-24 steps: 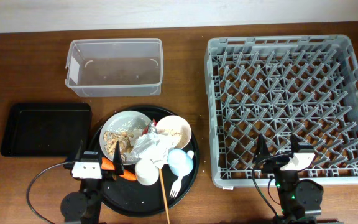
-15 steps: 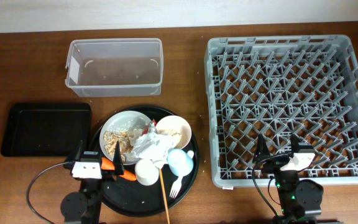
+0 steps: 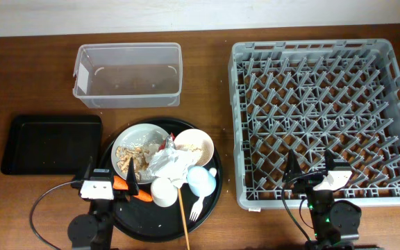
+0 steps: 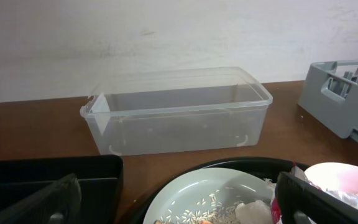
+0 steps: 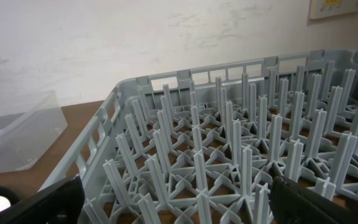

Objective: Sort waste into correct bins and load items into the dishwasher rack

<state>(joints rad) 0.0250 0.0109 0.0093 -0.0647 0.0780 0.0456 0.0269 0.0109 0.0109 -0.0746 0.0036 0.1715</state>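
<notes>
On the round black tray (image 3: 117,215) sit a white plate (image 3: 136,139) with beige food scraps (image 3: 127,154), a cream bowl (image 3: 194,144), a crumpled white napkin (image 3: 169,164) with a red wrapper (image 3: 170,141), a white cup (image 3: 162,192), a light blue cup (image 3: 201,180), a white fork (image 3: 196,206) and an orange carrot (image 3: 132,191). My left gripper (image 3: 110,175) is open and empty at the tray's near left edge, over the plate (image 4: 229,196). My right gripper (image 3: 310,165) is open and empty over the near edge of the grey rack (image 3: 325,114).
The clear tub (image 3: 128,74) stands at the back left, also in the left wrist view (image 4: 179,112). The shallow black tray (image 3: 51,144) lies left of the round tray. A wooden stick (image 3: 183,219) lies on the round tray. The rack's pegs (image 5: 241,155) fill the right wrist view.
</notes>
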